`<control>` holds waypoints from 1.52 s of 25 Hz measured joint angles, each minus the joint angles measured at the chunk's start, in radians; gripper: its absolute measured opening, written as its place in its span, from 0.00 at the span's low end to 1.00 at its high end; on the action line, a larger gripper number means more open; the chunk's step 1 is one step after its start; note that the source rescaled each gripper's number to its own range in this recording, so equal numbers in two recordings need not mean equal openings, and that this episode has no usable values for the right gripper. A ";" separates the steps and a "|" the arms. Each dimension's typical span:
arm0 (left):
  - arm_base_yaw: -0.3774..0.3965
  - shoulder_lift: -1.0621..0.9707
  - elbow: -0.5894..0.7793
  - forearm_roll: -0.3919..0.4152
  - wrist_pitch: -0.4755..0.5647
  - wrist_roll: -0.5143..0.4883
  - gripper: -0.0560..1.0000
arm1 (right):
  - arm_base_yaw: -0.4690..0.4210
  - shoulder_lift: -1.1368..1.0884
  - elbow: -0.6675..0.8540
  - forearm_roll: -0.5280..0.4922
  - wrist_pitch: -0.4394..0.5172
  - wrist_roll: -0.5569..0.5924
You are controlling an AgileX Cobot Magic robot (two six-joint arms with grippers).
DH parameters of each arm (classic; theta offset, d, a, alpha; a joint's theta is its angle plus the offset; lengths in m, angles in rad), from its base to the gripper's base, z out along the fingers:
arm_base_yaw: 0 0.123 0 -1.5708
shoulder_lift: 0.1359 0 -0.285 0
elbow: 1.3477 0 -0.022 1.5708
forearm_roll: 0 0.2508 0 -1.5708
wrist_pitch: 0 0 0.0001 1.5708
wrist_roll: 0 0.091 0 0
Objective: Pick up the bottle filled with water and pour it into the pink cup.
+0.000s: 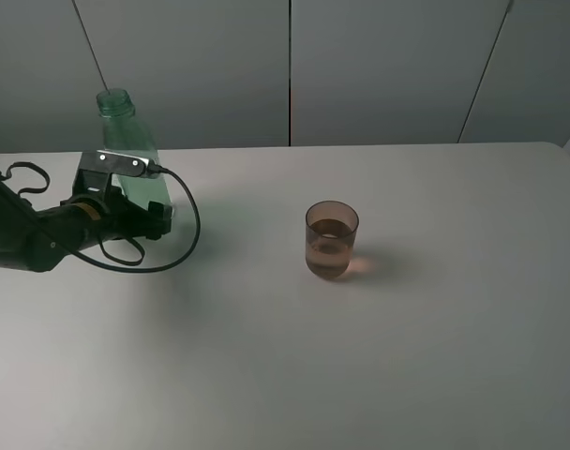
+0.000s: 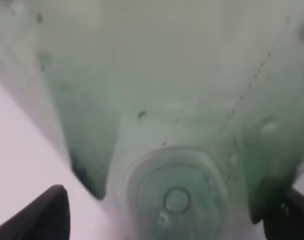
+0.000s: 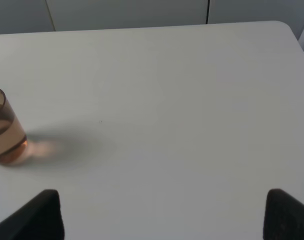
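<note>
The green transparent bottle (image 1: 130, 150) stands about upright at the far left of the table, uncapped, its lower part hidden behind my left gripper (image 1: 146, 214). In the left wrist view the bottle (image 2: 177, 125) fills the frame between the two dark fingertips (image 2: 44, 215), which are spread wide with a gap on one side. The left gripper (image 2: 172, 217) is open around the bottle's base. The pink cup (image 1: 332, 239) stands mid-table with water in it, and also shows in the right wrist view (image 3: 3, 127). My right gripper (image 3: 162, 215) is open and empty, to the right of the cup.
The white table (image 1: 435, 356) reaches a grey panelled wall (image 1: 379, 66) at the back. A black cable (image 1: 187, 234) loops from the left gripper's camera back to the left arm beside the bottle. The table's far right corner (image 3: 287, 30) shows in the right wrist view.
</note>
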State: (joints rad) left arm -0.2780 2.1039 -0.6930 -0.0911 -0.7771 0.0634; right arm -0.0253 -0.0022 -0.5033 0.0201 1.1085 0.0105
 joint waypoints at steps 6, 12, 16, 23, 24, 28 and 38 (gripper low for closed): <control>0.000 -0.125 0.092 -0.020 0.101 0.000 0.97 | 0.000 0.000 0.000 0.000 0.000 0.000; 0.000 -0.378 0.131 -0.086 0.501 0.000 0.97 | 0.000 0.000 0.000 0.000 0.000 0.000; 0.000 -0.636 0.125 -0.095 0.777 -0.002 0.97 | 0.000 0.000 0.000 0.000 0.000 0.000; 0.000 -1.069 0.021 0.003 1.228 -0.004 0.97 | 0.000 0.000 0.000 0.000 0.000 0.000; 0.004 -1.126 0.020 0.011 1.280 -0.002 0.97 | 0.000 0.000 0.000 0.000 0.000 0.000; 0.090 -1.341 0.020 0.069 1.503 0.016 0.97 | 0.000 0.000 0.000 0.000 0.000 0.000; 0.266 -1.808 0.126 0.016 1.741 0.072 0.97 | 0.000 0.000 0.000 0.000 0.000 0.000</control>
State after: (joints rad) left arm -0.0116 0.2959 -0.5666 -0.0751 0.9638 0.1350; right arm -0.0253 -0.0022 -0.5033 0.0201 1.1085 0.0105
